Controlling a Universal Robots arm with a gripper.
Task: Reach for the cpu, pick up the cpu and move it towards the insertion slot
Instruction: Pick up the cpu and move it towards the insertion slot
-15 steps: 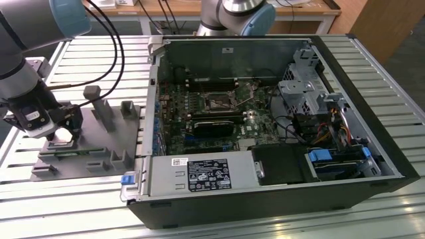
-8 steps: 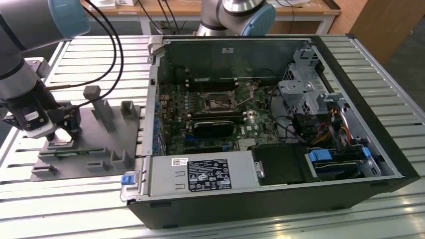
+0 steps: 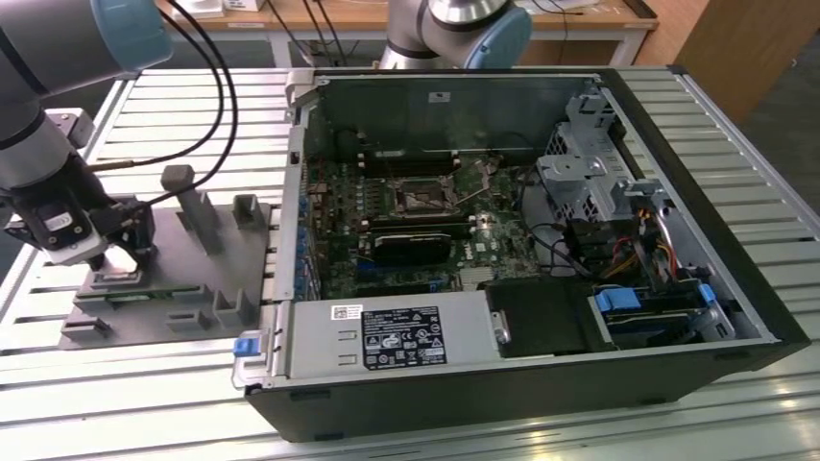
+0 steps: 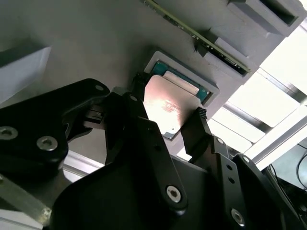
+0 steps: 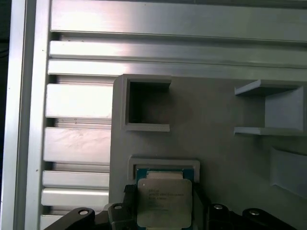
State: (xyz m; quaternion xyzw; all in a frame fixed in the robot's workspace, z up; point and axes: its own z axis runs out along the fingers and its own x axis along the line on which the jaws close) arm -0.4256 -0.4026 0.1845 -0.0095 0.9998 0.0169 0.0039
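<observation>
Between the matte black fingers (image 4: 205, 132) of the tool (image 4: 169, 102), closed against its opposite edges, sat the flat, square, silvery metal-topped cpu (image 5: 164, 201), over the smooth grey plastic fixture's (image 5: 216, 110) square pocket (image 5: 163, 164).

Robotics lab: a robot arm (image 3: 52, 58) at the exterior view's left and a second arm (image 3: 455, 29) at the far side flank a slotted aluminium desk (image 3: 141, 389) bearing an opened computer tower (image 3: 513, 403) and a grey fixture plate (image 3: 244, 259); wooden workbenches (image 3: 346, 19) stand beyond.
</observation>
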